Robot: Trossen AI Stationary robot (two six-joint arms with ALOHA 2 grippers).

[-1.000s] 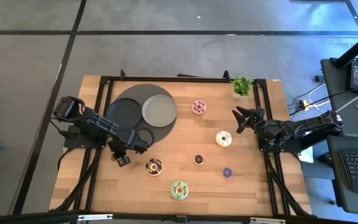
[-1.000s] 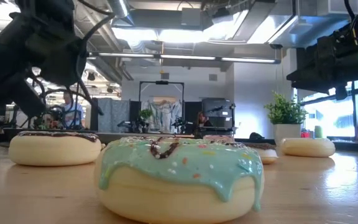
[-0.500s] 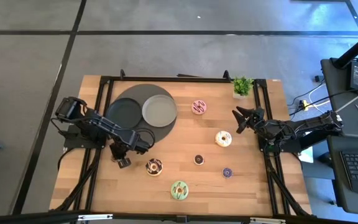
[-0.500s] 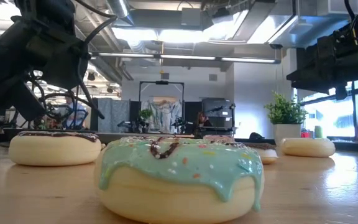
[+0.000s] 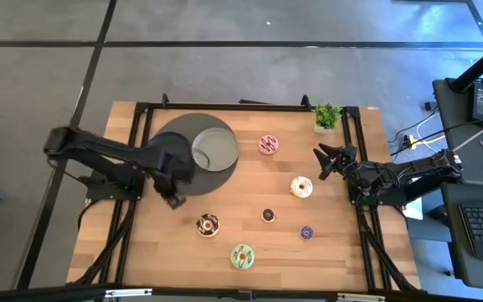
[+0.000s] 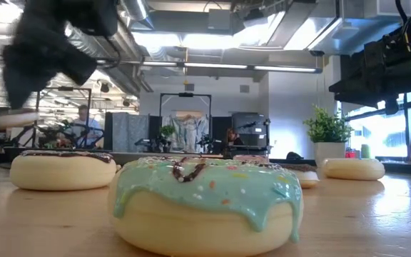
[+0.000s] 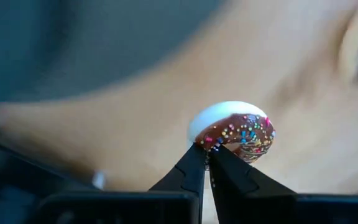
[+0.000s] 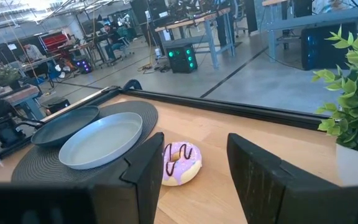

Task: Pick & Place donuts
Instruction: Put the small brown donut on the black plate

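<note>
Six donuts lie flat on the wooden table: pink [image 5: 268,144], cream-white [image 5: 301,187], chocolate [image 5: 207,224], tiny brown [image 5: 268,216], tiny purple [image 5: 306,233] and green [image 5: 241,257]. My left gripper [image 5: 179,180] hangs above the table at the near edge of the large dark disc [image 5: 193,134]. In its wrist view the gripper [image 7: 207,163] is shut on a small chocolate donut [image 7: 235,130] with coloured sprinkles. My right gripper [image 5: 321,159] waits open at the table's right side. The pink donut [image 8: 180,163] lies well ahead of it.
A grey plate [image 5: 215,148] rests on the dark disc. A small potted plant [image 5: 327,117] stands at the far right corner. Black frame rails run along both table sides. The green donut [image 6: 205,203] fills the low view's foreground, the chocolate one [image 6: 61,169] behind it.
My left arm has risen and swung away from the chocolate donut toward the table's far left, over the dark disc; it shows blurred in the low view. The donuts on the table and my right arm have kept still.
</note>
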